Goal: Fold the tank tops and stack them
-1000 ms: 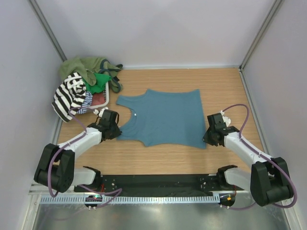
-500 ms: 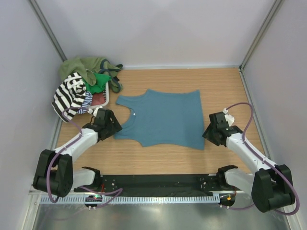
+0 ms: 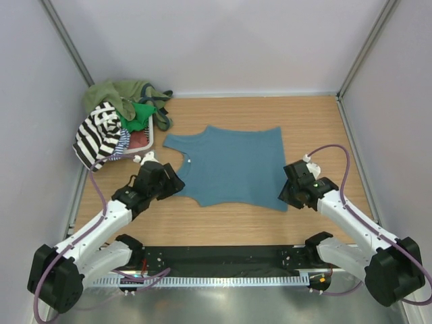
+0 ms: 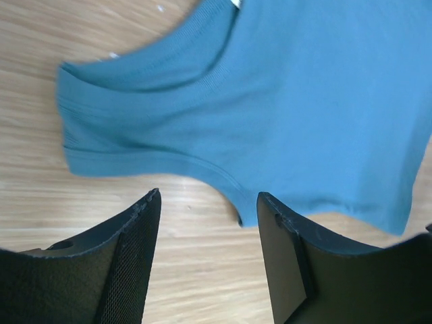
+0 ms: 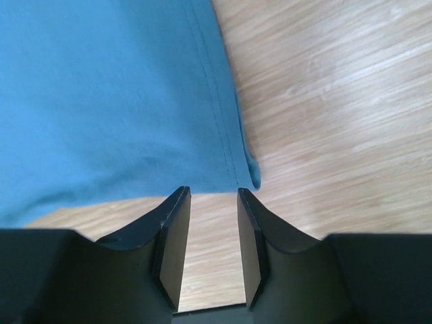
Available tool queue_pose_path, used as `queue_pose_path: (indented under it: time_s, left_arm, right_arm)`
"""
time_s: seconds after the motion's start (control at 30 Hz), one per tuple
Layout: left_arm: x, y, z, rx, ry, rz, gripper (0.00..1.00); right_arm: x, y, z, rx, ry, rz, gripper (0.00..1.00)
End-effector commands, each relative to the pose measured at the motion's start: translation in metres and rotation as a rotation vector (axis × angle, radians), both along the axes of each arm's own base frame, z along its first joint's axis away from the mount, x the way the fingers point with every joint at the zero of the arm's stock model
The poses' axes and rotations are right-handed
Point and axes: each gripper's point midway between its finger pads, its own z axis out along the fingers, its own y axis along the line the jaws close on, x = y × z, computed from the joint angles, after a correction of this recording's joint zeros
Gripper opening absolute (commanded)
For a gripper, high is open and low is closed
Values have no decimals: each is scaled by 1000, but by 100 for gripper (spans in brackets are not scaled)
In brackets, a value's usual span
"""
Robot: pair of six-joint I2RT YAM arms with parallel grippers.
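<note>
Parted left claw [image 4: 208,199] and right claw [image 5: 212,194] at edges of teal top [image 3: 229,165].

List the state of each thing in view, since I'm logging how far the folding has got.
teal tank top: unfolded, spread flat on the table, ungripped.
heap: other tops jumbled, unfolded, far-left corner.
striped tank top: unfolded, crumpled on the heap.
left gripper: open, empty, at the teal tank top's strap edge.
right gripper: narrowly open, empty, at its hem corner.
</note>
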Motion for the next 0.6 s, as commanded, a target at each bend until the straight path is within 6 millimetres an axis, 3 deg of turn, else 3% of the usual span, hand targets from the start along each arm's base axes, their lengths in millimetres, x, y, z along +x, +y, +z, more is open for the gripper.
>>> queue_pose_path:
  time_s: [0.0,0.23,0.57]
  left_arm:
    - [-13,-12,-7,-24,32,-13,60]
    - [-25,-31,-21,-8,58,-71,55]
    - [-39,-50,-29,1,82,-141,51]
  right_arm:
    - [-6,0,2,-47,29,-19,41]
    - [-14,-5,-23,-65,53,-41,43]
    - [-5,-6,-43,-98,66,-54,42]
